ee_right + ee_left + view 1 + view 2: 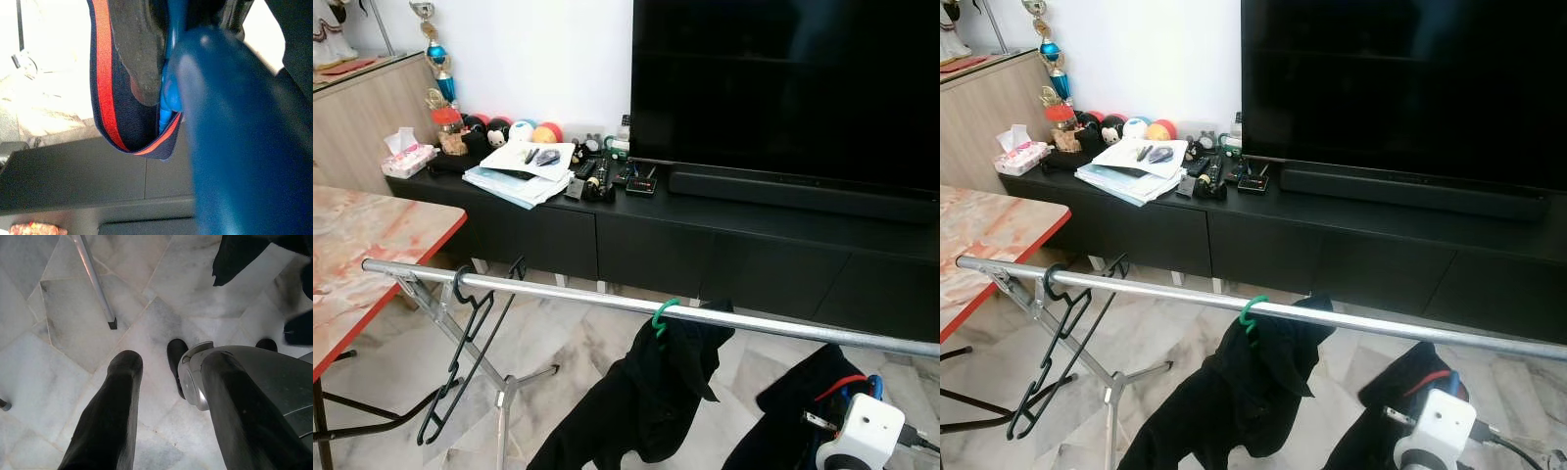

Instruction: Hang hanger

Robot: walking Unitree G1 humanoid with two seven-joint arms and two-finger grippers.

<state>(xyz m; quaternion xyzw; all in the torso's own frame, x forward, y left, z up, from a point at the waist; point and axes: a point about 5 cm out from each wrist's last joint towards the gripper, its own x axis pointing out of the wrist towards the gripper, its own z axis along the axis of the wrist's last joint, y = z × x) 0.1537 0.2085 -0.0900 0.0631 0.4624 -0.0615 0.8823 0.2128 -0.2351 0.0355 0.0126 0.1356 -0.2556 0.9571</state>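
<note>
A: Where is the hanger sitting right now?

B: The blue plastic hanger (pixel 168 93) is being gripped by the right hand (pixel 161 73), low at the right, just under the long silver metal rail (pixel 607 300). A dark garment with a red and navy striped strap (pixel 105 88) is draping from it. In the head view, a bit of blue (pixel 873 387) is peeking out beside the black cloth (pixel 793 411), behind the white wrist housing (pixel 862 436).

A: So the fingers are clamping it?

B: Yes, one dark finger (pixel 134 44) is pressing against the blue plastic, with the hanger's thick blue bar blurring across the wrist view.

A: And the other hand?

B: The left hand (pixel 166 396) is hanging low over the grey marble floor (pixel 58 352), its two black fingers (pixel 110 416) standing wide apart and holding nothing.

A: What else is hanging on the rail?

B: A black garment on a green hook (pixel 662 315) is hanging near the middle, and an empty black wire hanger (pixel 460 352) is dangling near the left end, above the rack's folding legs (pixel 499 387).

A: And around it?

B: A marble-patterned bench with a red edge (pixel 372 264) is standing at the left. Behind, a long black TV cabinet (pixel 705 245) is carrying a large dark television (pixel 783 88), papers (pixel 519 166), remotes, coloured balls and a tissue box (pixel 407 157).
</note>
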